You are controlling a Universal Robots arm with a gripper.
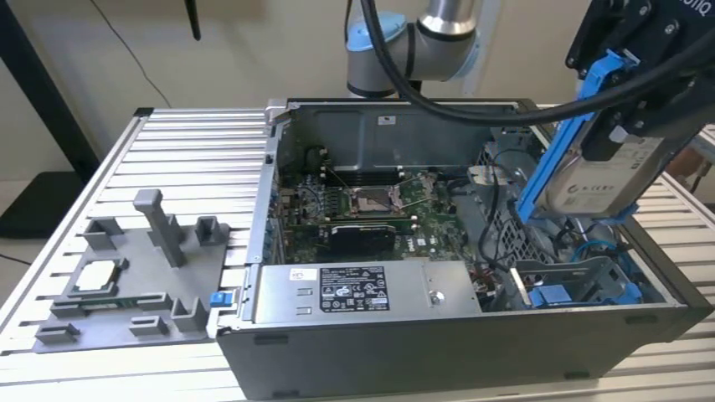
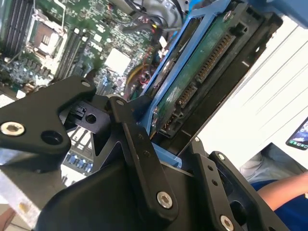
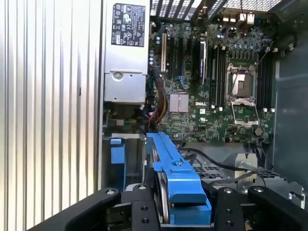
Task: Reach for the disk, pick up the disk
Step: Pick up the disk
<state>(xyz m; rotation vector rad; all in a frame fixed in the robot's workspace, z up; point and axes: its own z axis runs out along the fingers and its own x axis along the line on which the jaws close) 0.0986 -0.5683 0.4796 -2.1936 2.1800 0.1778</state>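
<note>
In the exterior view the hand [image 1: 618, 126] sits in the upper right of the frame, its black fingers pinched on the disk [image 1: 592, 180], which hangs clear above the open computer case [image 1: 447, 335]. The disk stands nearly upright on edge, tilted a little, with its white-labelled silver face turned toward the camera and its blue carrier frame [image 1: 545, 159] running up its side at the exterior view's left and past the hand's body. Its lower end is above the right-hand bay of the case, where a blue bracket [image 1: 555, 296] lies.

In the second wrist view the disk's green circuit-board underside [image 2: 192, 77] and the blue frame rail run diagonally from the centre toward the upper right, with black fingers [image 2: 139, 149] pressed against the near end. In the first wrist view the blue rail [image 3: 175, 178] rises from the lower centre between the hand's two black links.

Inside the case the motherboard [image 1: 357, 201] lies flat, and a silver power supply [image 1: 357, 289] with a printed label sits along the near wall. The case rests on a ribbed metal tabletop [image 1: 190, 159]. In the lower left of the exterior view a grey fixture tray [image 1: 134, 276] holds a small square silver chip [image 1: 97, 273].
</note>
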